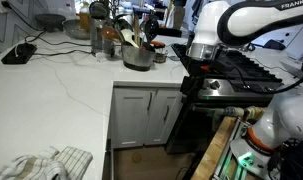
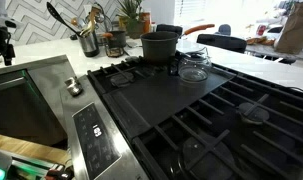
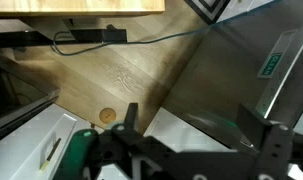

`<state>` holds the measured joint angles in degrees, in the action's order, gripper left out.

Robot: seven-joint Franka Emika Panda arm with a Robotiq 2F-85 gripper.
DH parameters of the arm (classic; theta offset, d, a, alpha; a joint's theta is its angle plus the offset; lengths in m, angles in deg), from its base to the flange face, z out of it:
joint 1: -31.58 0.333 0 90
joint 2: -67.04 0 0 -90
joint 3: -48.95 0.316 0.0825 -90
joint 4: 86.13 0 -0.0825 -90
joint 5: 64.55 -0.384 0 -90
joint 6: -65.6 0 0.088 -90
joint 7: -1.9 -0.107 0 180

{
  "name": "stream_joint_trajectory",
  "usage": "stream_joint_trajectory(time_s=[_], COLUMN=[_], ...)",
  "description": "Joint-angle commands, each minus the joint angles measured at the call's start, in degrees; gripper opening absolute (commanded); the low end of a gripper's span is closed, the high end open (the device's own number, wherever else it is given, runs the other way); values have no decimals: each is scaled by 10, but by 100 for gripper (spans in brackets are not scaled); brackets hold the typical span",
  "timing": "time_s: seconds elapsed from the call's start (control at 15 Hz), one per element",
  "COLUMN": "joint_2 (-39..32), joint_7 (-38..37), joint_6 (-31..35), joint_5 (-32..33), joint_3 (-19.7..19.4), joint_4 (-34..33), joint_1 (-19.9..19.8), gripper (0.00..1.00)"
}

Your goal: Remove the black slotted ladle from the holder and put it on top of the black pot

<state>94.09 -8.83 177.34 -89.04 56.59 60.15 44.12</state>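
The black slotted ladle point(image 2: 58, 17) stands in the shiny metal holder point(image 2: 88, 42) with wooden utensils, on the counter beyond the stove's far corner. The holder also shows in an exterior view point(image 1: 138, 57). The small matt black pot point(image 2: 159, 46) sits on a back burner of the stove. My gripper point(image 3: 196, 125) is open and empty. It points down past the front edge of the stove, over the wooden floor and white cabinet doors. In an exterior view the gripper point(image 1: 195, 78) hangs at the stove's front corner, well short of the holder.
A glass jar point(image 2: 194, 66) lies next to the black pot. A white counter is beside the stove. The white counter point(image 1: 61, 75) carries a dark device with a cable point(image 1: 21, 52) and bottles at the back. A cloth point(image 1: 46, 163) lies at the lower corner.
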Motion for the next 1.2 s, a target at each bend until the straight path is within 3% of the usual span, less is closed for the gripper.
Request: stream_joint_trajectory(time_s=[0.0, 0.6, 0.8, 1.13], joint_2=[0, -6, -5, 14], joint_7=[3, -10, -56, -156], joint_6=[-2, 12, 44, 23], joint_5=[-3, 4, 47, 184], joint_3=[7, 12, 30, 51], joint_4=[-1, -10, -53, -146], joint_1=[-8, -14, -35, -90], gripper=[100, 100, 100, 100])
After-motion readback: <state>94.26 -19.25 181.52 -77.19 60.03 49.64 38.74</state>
